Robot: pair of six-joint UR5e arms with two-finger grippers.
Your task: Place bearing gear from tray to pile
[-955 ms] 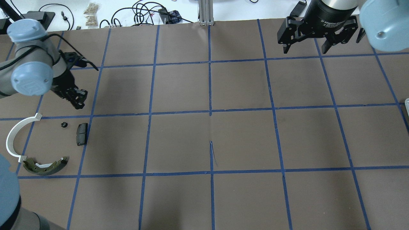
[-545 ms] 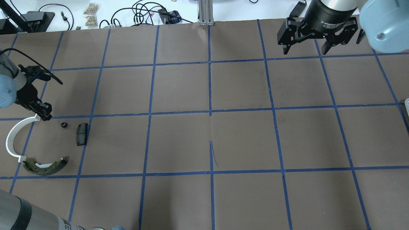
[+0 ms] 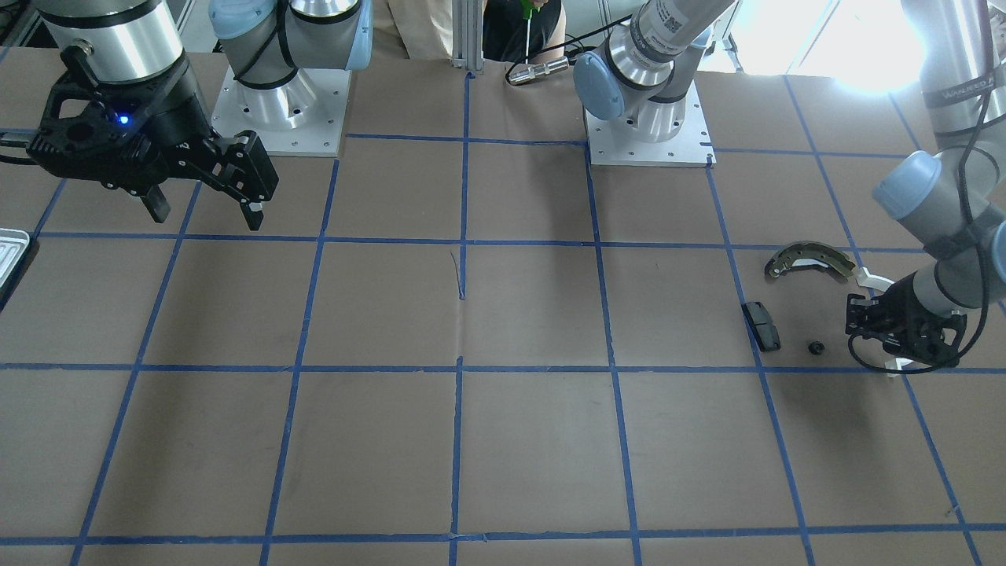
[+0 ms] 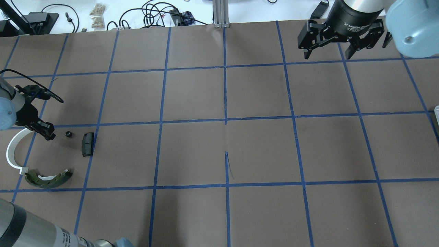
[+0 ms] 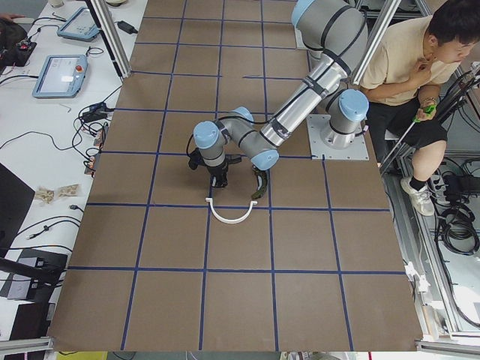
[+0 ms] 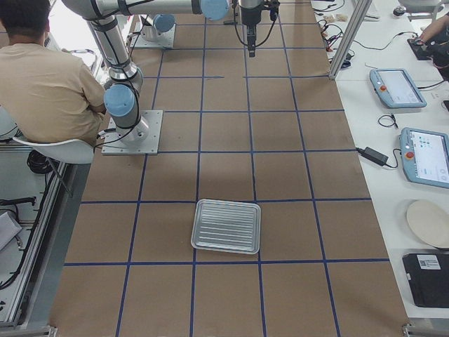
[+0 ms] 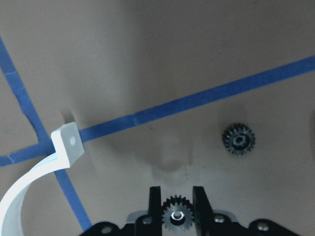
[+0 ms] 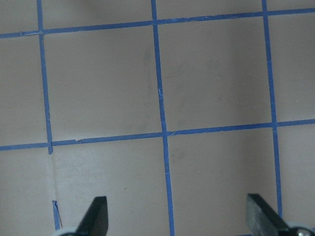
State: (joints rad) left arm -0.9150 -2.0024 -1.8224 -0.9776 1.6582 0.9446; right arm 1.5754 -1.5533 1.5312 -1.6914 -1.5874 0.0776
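My left gripper (image 7: 176,197) is shut on a small black bearing gear (image 7: 176,217) and holds it just above the table by the pile. In the overhead view the left gripper (image 4: 47,132) is over the far end of the white half-ring (image 4: 12,151). A second black gear (image 4: 69,134) lies on the table beside it, also in the left wrist view (image 7: 238,139). The black pad (image 4: 87,143) and the brake shoe (image 4: 48,178) lie nearby. The tray (image 6: 226,226) is empty. My right gripper (image 4: 328,48) is open and empty at the far right.
The tray's corner shows at the picture's left edge in the front-facing view (image 3: 12,248). Cables and small items (image 4: 154,13) lie beyond the far edge. A seated person (image 5: 420,75) is beside the robot bases.
My left gripper has moved left and toward the near side, from beyond the pile to over the half-ring's end beside the gear on the table. The right gripper has stayed in place.
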